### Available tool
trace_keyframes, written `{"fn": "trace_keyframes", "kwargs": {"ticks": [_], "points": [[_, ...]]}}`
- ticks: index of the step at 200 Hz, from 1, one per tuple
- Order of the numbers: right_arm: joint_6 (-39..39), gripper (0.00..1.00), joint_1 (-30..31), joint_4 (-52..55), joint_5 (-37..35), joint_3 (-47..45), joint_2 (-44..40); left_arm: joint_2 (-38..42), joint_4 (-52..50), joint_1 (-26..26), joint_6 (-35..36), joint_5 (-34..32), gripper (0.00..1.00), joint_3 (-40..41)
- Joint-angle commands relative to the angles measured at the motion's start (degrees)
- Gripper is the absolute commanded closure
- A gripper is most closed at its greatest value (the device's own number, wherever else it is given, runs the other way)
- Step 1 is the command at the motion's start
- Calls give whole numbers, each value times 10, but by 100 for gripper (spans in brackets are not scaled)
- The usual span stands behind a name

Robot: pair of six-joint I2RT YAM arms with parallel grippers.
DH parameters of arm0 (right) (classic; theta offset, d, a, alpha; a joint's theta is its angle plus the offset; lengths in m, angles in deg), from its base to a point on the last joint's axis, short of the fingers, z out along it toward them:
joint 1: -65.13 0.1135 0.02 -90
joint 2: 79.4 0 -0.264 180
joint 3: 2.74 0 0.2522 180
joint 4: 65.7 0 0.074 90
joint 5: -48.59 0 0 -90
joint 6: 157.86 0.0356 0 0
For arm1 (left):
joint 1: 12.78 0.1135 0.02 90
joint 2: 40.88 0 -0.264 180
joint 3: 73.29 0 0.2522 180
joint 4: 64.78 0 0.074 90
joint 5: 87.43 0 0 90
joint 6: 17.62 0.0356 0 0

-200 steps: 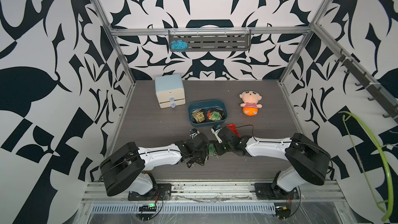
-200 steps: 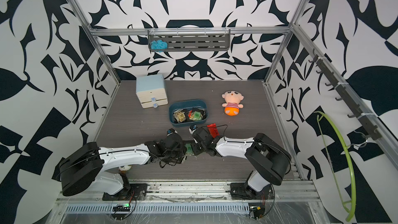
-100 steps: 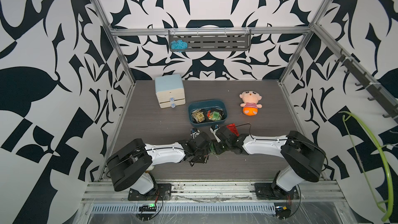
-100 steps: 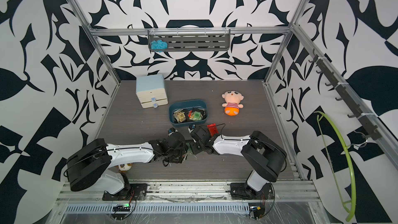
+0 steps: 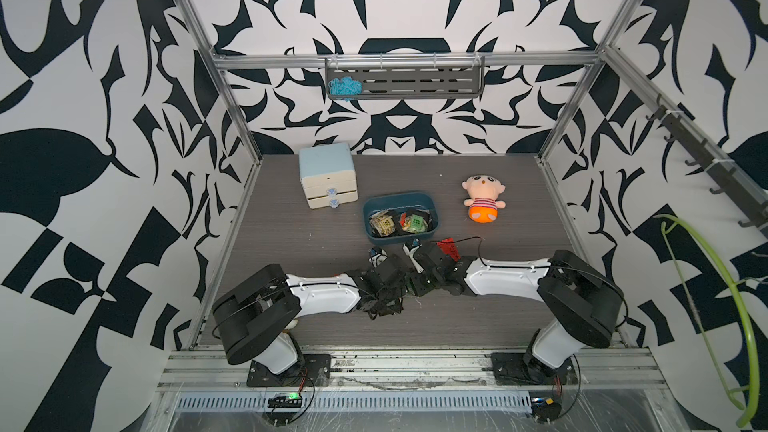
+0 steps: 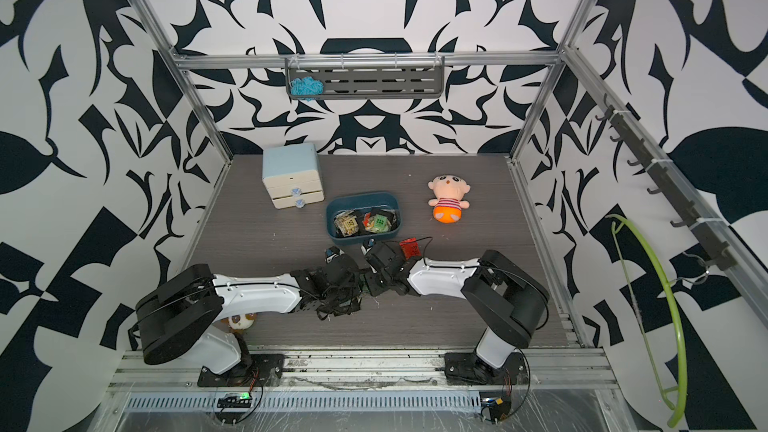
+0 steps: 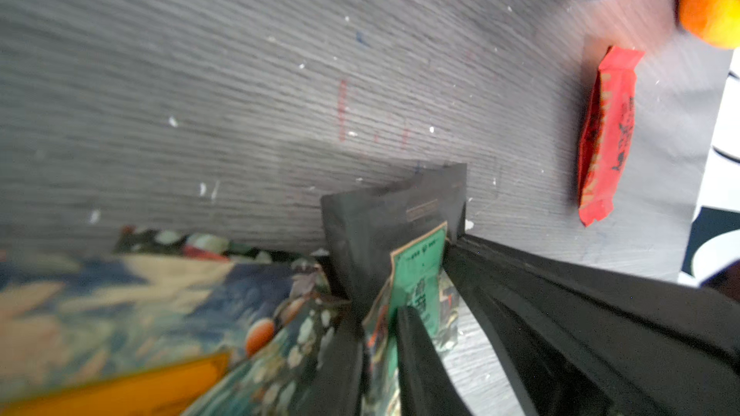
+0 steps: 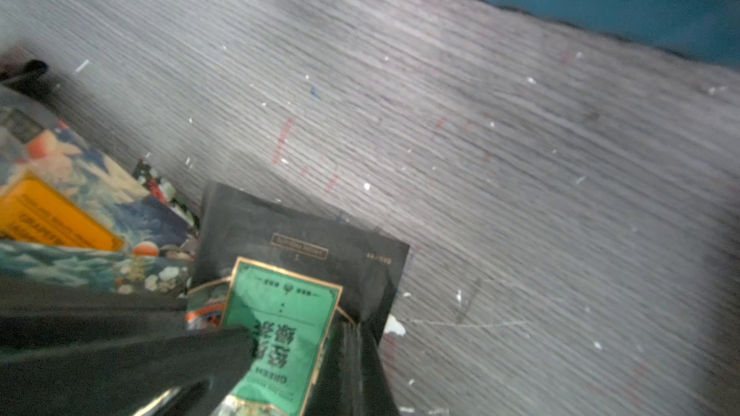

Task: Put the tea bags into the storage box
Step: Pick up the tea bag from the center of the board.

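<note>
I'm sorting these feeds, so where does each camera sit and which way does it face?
Top views: both high above the front rail, looking down over the table at the storage box; the left arm and right arm both show.
Left wrist: low on the left arm, looking along black fingers past a green-labelled tea bag toward a red tea bag.
Right wrist: low on the right arm, looking along black fingers toward the storage box wall.
Shared: both wrist views show the green-labelled tea bag.

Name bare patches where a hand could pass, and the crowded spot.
Bare: between drawer cabinet and plush doll, at the back; between cabinet and left arm; between doll and right arm. Crowded: before the storage box, where left gripper and right gripper meet over tea bags.
</note>
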Motion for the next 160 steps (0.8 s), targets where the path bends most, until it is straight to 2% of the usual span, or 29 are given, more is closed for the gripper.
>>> {"fn": "trace_keyframes", "kwargs": {"ticks": [1,30,66,91,124,160], "points": [[0,100,3,12,-5,6,-5,-3,-13,-2,1,-11,90,-9],[1,100,3,-6,-18,-13,-32,5,-24,-2,9,-14,100,-20],[9,100,3,-24,-65,-44,-86,24,-48,-2,27,-12,100,-38],[22,100,3,-34,-144,-77,-143,40,-42,-2,42,-2,100,-40],[42,83,3,-50,-230,-128,-228,48,-57,-2,64,10,100,-63],[57,66,2,-70,-285,-177,-306,55,-97,-2,94,3,100,-104]]}}
